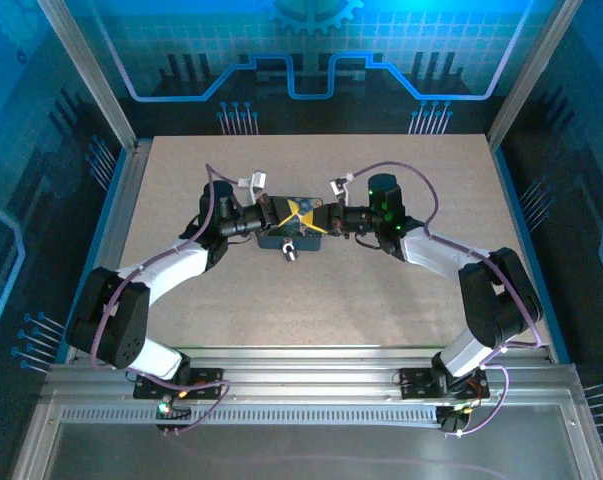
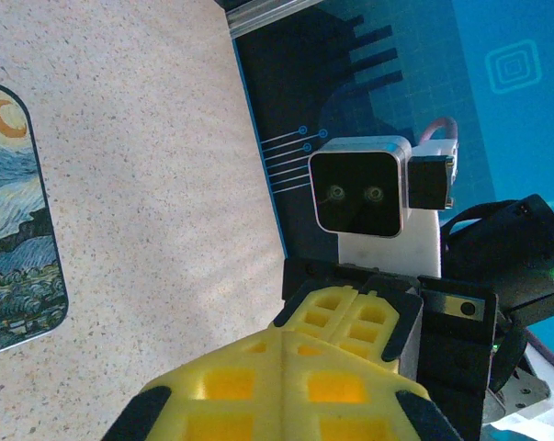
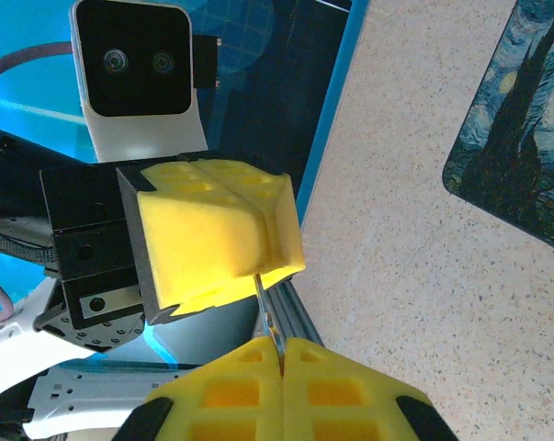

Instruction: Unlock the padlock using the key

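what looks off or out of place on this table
Nothing is spilled or broken. One oddity: a thin silver metal strip bridges the two shut claws. It runs from the left claw into the seam of the right claw, and it is slightly kinked. It is too small to name. The painted box lies flat.

White-and-black arms (image 1: 171, 268), purple cables (image 1: 401, 168), yellow gridded pincer pads (image 3: 212, 230), perhaps foam.

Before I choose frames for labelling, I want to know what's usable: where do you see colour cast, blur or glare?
Top external: even light, a blue cast from the walls, the padlock just a tiny pale speck. Left wrist: the left gripper soft up close, table grain crisp. Right wrist: the right gripper blurred up close, the key a thin legible sliver, box painting clear.
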